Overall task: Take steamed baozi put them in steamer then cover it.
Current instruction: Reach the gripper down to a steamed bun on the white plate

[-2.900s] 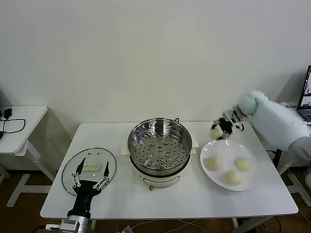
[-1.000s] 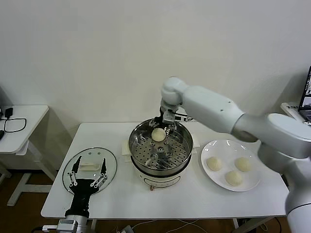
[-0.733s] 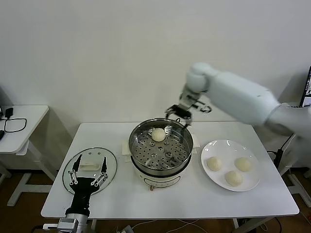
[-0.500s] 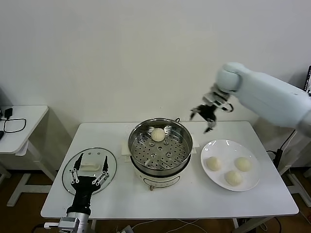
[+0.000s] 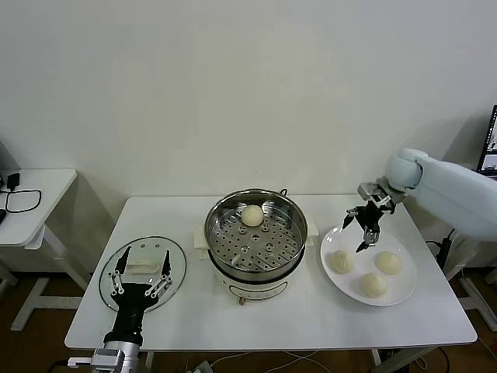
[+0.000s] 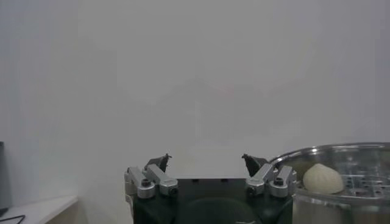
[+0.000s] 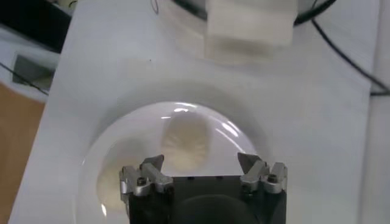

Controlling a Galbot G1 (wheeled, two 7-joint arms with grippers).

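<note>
White tabletop (image 5: 295,311) under a bare wall: my right gripper (image 5: 365,227) hangs spread and empty over the plate (image 5: 404,291), three baozi (image 5: 339,262) below it, one in the steamer (image 5: 255,237) beyond; my wrist shows a bun's pleats (image 7: 186,141). My left gripper (image 5: 141,278), splayed, hovers over the glass lid (image 5: 180,268)

A plain white wall (image 5: 233,85) fills the back of the room, evenly lit and bare. In front of it stands a white rectangular table (image 5: 272,318) on pale legs. To that table's left, apart from it, is a smaller white side table (image 5: 39,198) carrying a looped black cable (image 5: 22,200). To the main table's right, at the edge of view, part of a laptop screen (image 5: 491,140) shows. Brown floor (image 5: 23,342) is visible below the side table.
</note>
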